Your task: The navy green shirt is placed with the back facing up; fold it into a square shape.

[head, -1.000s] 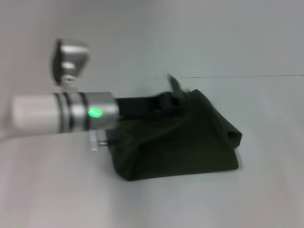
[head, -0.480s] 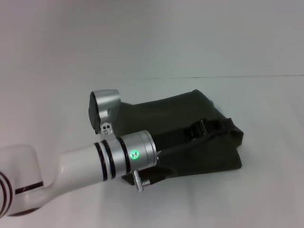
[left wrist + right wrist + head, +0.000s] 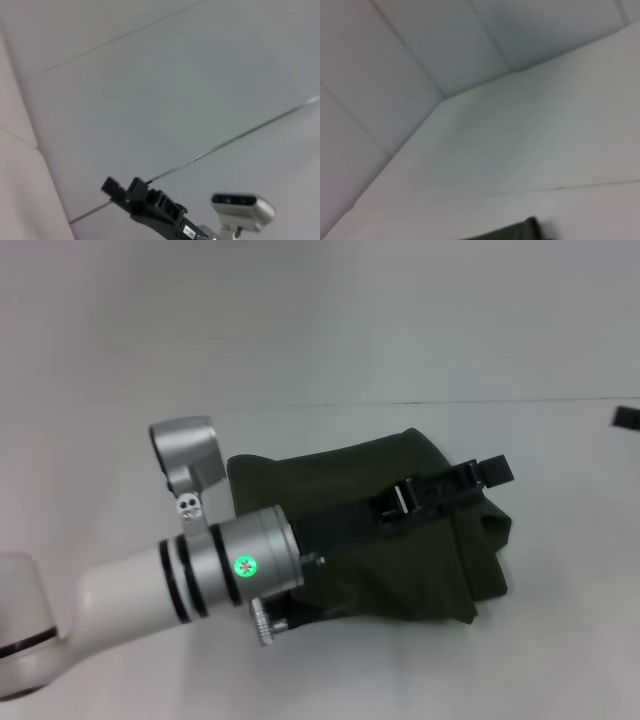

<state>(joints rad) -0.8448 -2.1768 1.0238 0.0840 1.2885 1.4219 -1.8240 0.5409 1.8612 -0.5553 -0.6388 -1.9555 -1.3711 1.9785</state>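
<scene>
Shirt [image 3: 400, 540]: folded into a rough square on desk [image 3: 560, 660]; left claw [image 3: 470, 480] above it, grip indiscernible; next, neatening the right edge.

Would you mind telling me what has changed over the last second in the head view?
The left arm rose a little and still lies across the navy green shirt, its left gripper reaching out over the bundle's right side. The bundle looks about as compact as before. A dark piece, perhaps the right gripper, has appeared at the right edge. The shirt stays in place.
</scene>
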